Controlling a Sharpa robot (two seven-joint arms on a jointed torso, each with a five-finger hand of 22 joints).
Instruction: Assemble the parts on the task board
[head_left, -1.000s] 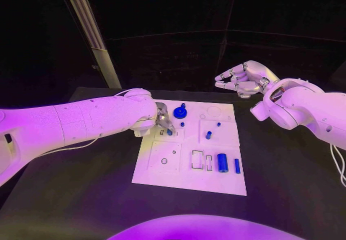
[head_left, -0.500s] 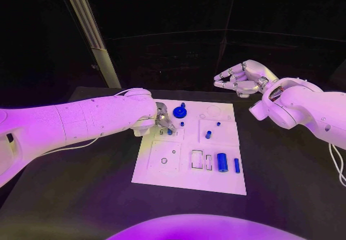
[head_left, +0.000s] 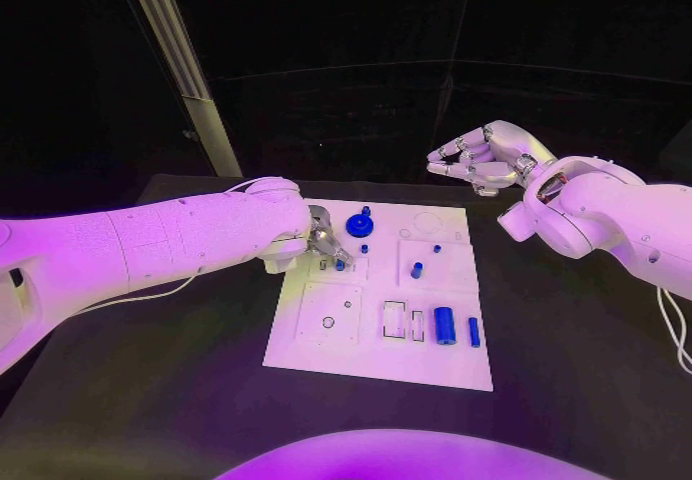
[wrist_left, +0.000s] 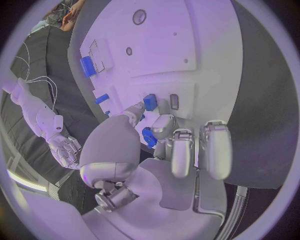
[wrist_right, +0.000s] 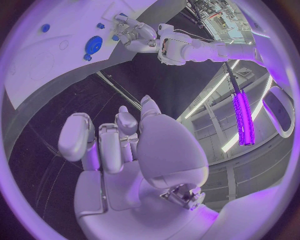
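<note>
The white task board (head_left: 378, 352) lies mid-table. My left hand (head_left: 325, 243) is low over its far left part. There its thumb tip (wrist_left: 134, 110) and a fingertip (wrist_left: 164, 121) meet a small blue part (head_left: 339, 264) (wrist_left: 150, 102) beside a slot; I cannot tell whether they pinch it. Close by are a blue gear (head_left: 361, 225) and a blue peg (head_left: 364, 248). Another blue peg (head_left: 417, 269) stands mid-board. A blue cylinder (head_left: 446, 325) (wrist_left: 87, 65) and a thin blue bar (head_left: 473, 331) lie at the near right. My right hand (head_left: 483, 158) (wrist_right: 122, 137) hangs raised beyond the board's far right corner, fingers curled in on nothing.
A pale slanted post (head_left: 195, 90) rises behind the table's far left corner. Bare black table (head_left: 144, 380) surrounds the board on every side. My left forearm (head_left: 159, 245) stretches over the table's left part.
</note>
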